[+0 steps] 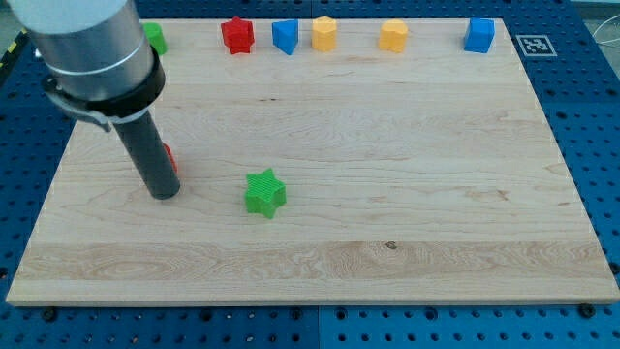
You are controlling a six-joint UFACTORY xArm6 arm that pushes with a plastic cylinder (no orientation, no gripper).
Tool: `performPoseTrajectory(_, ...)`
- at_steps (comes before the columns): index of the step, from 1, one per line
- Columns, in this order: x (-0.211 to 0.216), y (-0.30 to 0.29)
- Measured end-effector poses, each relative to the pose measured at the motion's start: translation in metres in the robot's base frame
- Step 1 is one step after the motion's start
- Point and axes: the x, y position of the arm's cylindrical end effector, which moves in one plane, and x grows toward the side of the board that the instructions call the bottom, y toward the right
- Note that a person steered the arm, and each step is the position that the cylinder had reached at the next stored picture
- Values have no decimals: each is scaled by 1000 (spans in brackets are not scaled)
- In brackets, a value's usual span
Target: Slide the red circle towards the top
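The red circle (170, 159) is almost wholly hidden behind my dark rod at the board's left; only a thin red sliver shows at the rod's right side. My tip (166, 193) rests on the board just below and in front of that block, touching or nearly touching it. The wooden board (387, 194) fills the view.
Along the view's top edge stand a green block (154, 39), a red star (237, 34), a blue block (284, 37), a yellow block (324, 33), a second yellow block (393, 36) and a blue block (479, 35). A green star (264, 192) lies right of my tip.
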Motion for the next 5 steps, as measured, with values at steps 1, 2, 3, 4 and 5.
performPoseTrajectory(1,15,-7)
performPoseTrajectory(2,5,-10)
performPoseTrajectory(3,-26,-16)
performPoseTrajectory(4,-48,-27)
performPoseTrajectory(5,-72,-34)
